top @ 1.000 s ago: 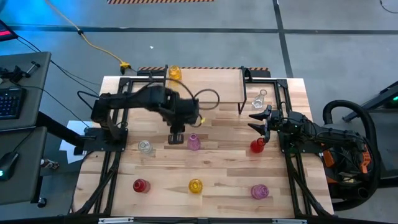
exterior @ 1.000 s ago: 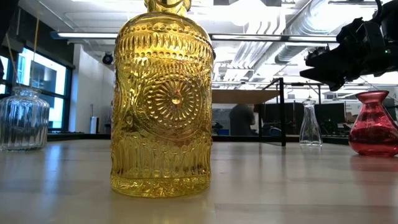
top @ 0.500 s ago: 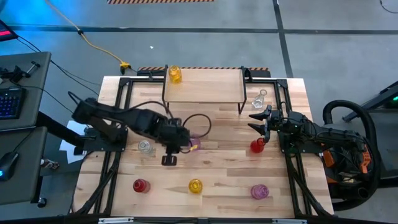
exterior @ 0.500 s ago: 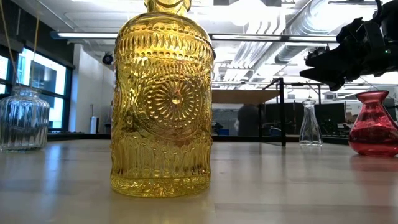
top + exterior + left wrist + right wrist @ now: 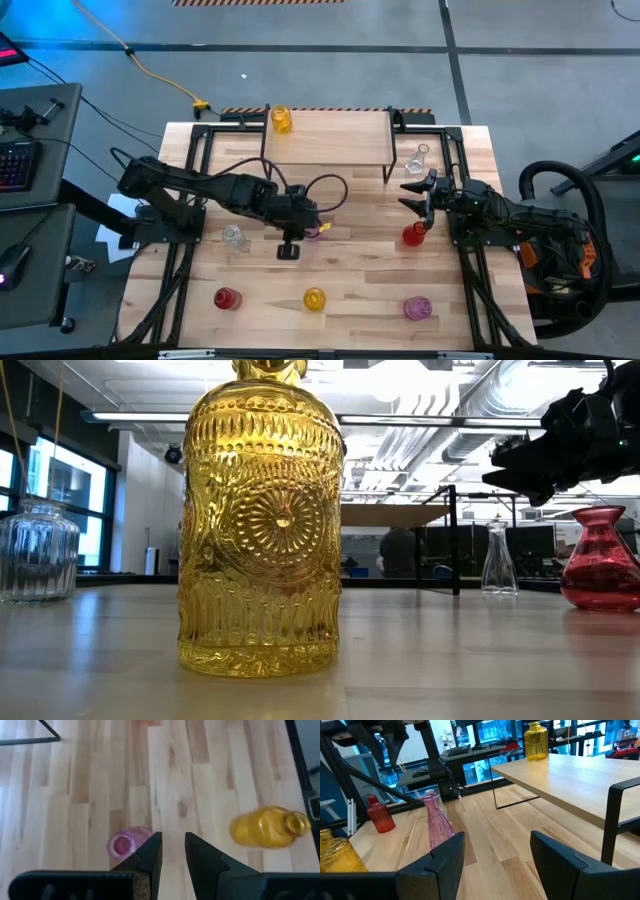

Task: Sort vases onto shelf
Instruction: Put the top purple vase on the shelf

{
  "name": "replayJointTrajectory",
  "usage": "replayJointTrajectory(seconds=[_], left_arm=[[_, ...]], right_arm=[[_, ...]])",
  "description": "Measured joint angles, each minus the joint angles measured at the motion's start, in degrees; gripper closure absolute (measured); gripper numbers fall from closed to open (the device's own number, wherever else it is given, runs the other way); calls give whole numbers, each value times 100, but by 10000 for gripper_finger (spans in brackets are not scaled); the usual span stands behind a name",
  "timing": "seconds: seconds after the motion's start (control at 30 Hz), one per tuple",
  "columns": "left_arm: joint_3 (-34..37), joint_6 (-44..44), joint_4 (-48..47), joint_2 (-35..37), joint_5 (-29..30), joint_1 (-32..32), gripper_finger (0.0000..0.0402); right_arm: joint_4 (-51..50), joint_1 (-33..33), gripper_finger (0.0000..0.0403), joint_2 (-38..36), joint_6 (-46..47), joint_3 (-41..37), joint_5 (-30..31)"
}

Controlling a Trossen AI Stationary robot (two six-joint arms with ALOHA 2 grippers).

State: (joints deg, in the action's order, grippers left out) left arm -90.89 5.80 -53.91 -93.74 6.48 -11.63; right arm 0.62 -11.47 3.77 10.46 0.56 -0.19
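My left gripper (image 5: 290, 250) is narrowly open and points down over the table's middle, just on the near side of a pink vase (image 5: 314, 230). In the left wrist view that pink vase (image 5: 121, 843) shows from above beside one finger, with a yellow vase (image 5: 267, 827) farther off. My right gripper (image 5: 412, 199) is open and waits beside a red vase (image 5: 414, 236). One yellow vase (image 5: 281, 119) stands on the shelf (image 5: 340, 138). The remaining vases stand upright on the table.
A clear vase (image 5: 416, 160) stands by the shelf's right leg and another clear vase (image 5: 233, 237) under my left arm. Red (image 5: 226, 298), yellow (image 5: 314, 298) and pink (image 5: 417, 308) vases line the near edge. Most of the shelf top is bare.
My left gripper has moved from in front of the shelf toward the table's near edge, then a little to the right, and now hangs by the pink vase. The left arm has stretched out lower over the table. No vase has moved.
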Motion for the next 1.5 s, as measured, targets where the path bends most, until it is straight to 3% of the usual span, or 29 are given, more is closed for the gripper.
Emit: replayJointTrajectory(seconds=[0.57,0.83,1.5], left_arm=[[-2,-488,-270,-500,4,572,326],[0,-389,-311,-899,-49,554,326],[-6,-318,-487,-930,-144,555,326]], right_arm=[[0,-1,194,39,0,0,0],[1,1,194,114,0,1,3],[1,1,194,109,0,0,0]])
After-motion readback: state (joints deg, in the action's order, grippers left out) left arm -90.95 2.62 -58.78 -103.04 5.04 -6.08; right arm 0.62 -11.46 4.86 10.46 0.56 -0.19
